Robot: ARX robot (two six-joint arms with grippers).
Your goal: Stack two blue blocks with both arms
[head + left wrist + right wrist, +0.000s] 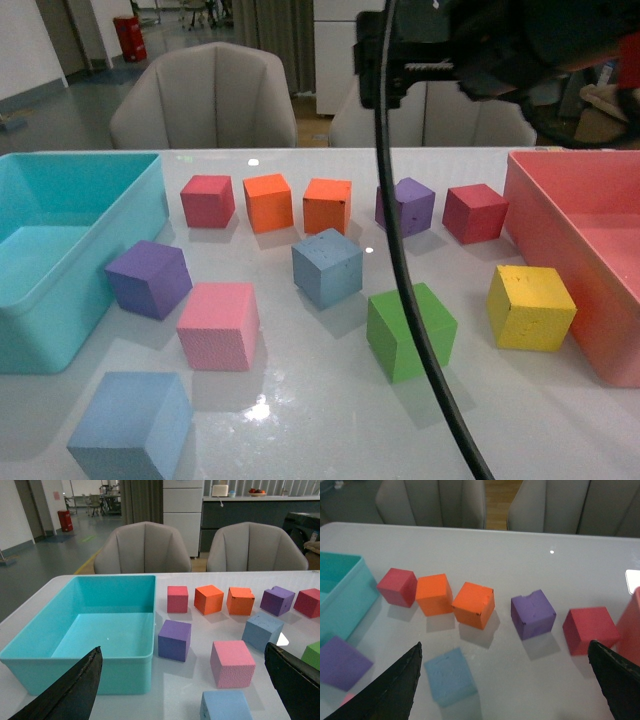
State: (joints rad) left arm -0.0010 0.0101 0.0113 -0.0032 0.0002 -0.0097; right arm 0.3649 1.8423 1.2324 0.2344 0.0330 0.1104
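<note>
While left fingers (75, 692) and right fingers (395, 690) gape wide and empty, one blue block (327, 267) sits central on the table (330, 420), the second blue block (130, 425) nearer, leftward — seemingly light, soft foam; pinch opposite flat faces gently.

Two light sky-blue foam cubes with rough matte faces lie well apart, unstacked, each flat on its base. The first cube (327, 267) sits near the frame's centre, one vertical edge turned forward. The second cube (130, 425) fills the lower left corner. A bulky black robot arm (480, 45) crosses the upper right.
</note>
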